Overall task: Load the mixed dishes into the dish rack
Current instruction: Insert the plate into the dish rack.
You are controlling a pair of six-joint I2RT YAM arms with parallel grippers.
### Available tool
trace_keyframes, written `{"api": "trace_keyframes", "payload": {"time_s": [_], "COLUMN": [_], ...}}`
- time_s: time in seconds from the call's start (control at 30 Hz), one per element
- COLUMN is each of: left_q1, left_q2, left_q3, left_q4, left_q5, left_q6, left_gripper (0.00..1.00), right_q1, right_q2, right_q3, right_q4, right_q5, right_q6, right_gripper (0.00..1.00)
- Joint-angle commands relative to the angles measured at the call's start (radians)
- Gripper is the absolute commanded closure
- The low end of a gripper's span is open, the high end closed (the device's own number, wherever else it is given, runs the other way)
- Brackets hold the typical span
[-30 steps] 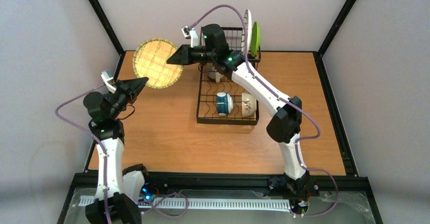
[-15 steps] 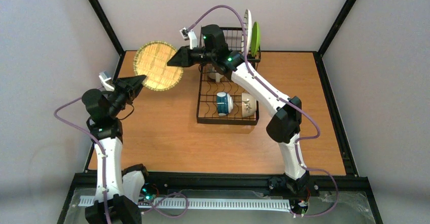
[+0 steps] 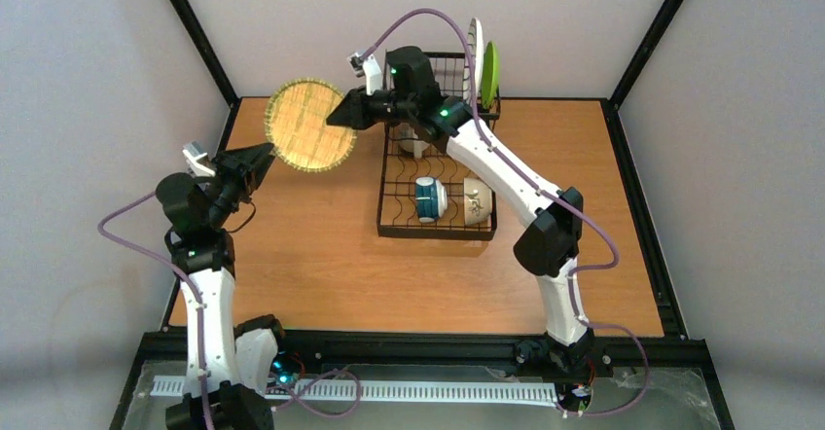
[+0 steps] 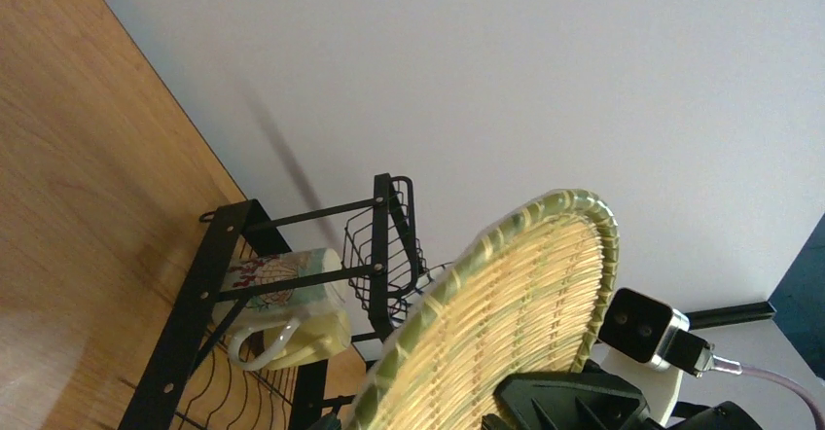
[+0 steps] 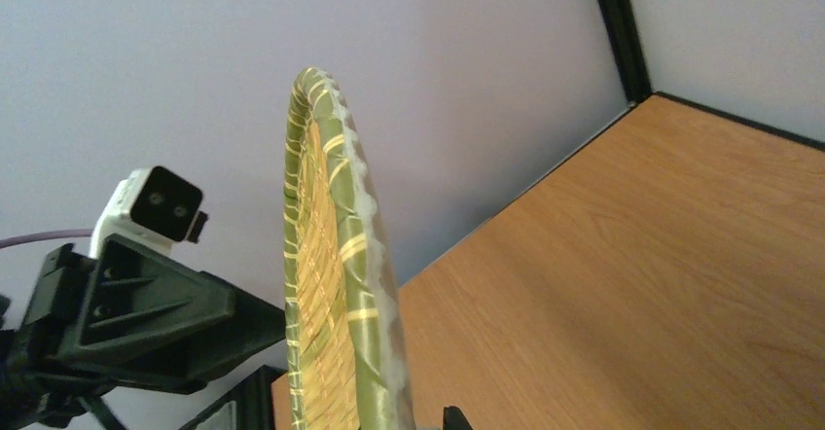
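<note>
While it hangs aloft, tan plate (image 3: 309, 124): upright on edge above the surface (image 3: 311, 255), just left of the dish rack (image 3: 381, 192), likely so it slots in edge-first.
Right pincer (image 3: 340, 114): clenched on the plate's rack-side rim, bearing it.
Left pincer (image 3: 269, 153): tips by the opposite rim; grasping or released, I cannot tell.

Top cam: high behind near edge, down onto orange-brown wooden table (image 3: 321, 255). Wrist cams face each other, close, sharing round woven tan plate (image 4: 506, 323).
</note>
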Motion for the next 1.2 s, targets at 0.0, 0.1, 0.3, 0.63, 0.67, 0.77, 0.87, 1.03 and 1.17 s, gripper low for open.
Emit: {"api": "trace_keyframes", "payload": {"time_s": [0.0, 0.1, 0.3, 0.63, 0.67, 0.77, 0.87, 1.03, 1.17], "left_q1": [-0.003, -0.004, -0.005, -0.003, -0.004, -0.004, -0.003, -0.004, -0.004], "left_q2": [-0.021, -0.021, -0.023, -0.023, -0.021, -0.007, -0.003, 0.004, 0.021], "left_q3": [0.052, 0.054, 0.053, 0.042, 0.039, 0.057, 0.081, 0.103, 0.129], "left_q4": [-0.033, -0.033, -0.033, -0.069, -0.066, -0.099, -0.147, -0.198, -0.235], "left_q5": [-0.022, -0.025, -0.033, -0.050, -0.048, -0.046, -0.058, -0.070, -0.080], "left_q6": [0.009, 0.012, 0.017, 0.050, 0.051, 0.085, 0.137, 0.223, 0.302], "left_gripper": [0.20, 0.19, 0.19, 0.19, 0.19, 0.19, 0.19, 0.19, 0.19], "right_q1": [0.003, 0.002, 0.003, 0.003, 0.003, 0.002, 0.002, 0.001, 0.000], "right_q2": [-0.082, -0.100, -0.127, -0.158, -0.154, -0.136, -0.130, -0.094, -0.046], "right_q3": [0.036, 0.037, 0.037, 0.050, 0.063, 0.111, 0.127, 0.178, 0.222], "right_q4": [-0.015, -0.018, -0.018, -0.028, -0.037, -0.076, -0.075, -0.071, -0.063], "right_q5": [0.091, 0.113, 0.141, 0.348, 0.380, 0.489, 0.616, 0.805, 0.933], "right_q6": [-0.060, -0.075, -0.095, -0.201, -0.219, -0.273, -0.329, -0.384, -0.459], "right_gripper": [0.98, 0.98, 0.98, 0.98, 0.98, 0.98, 0.98, 0.98, 0.98]}}
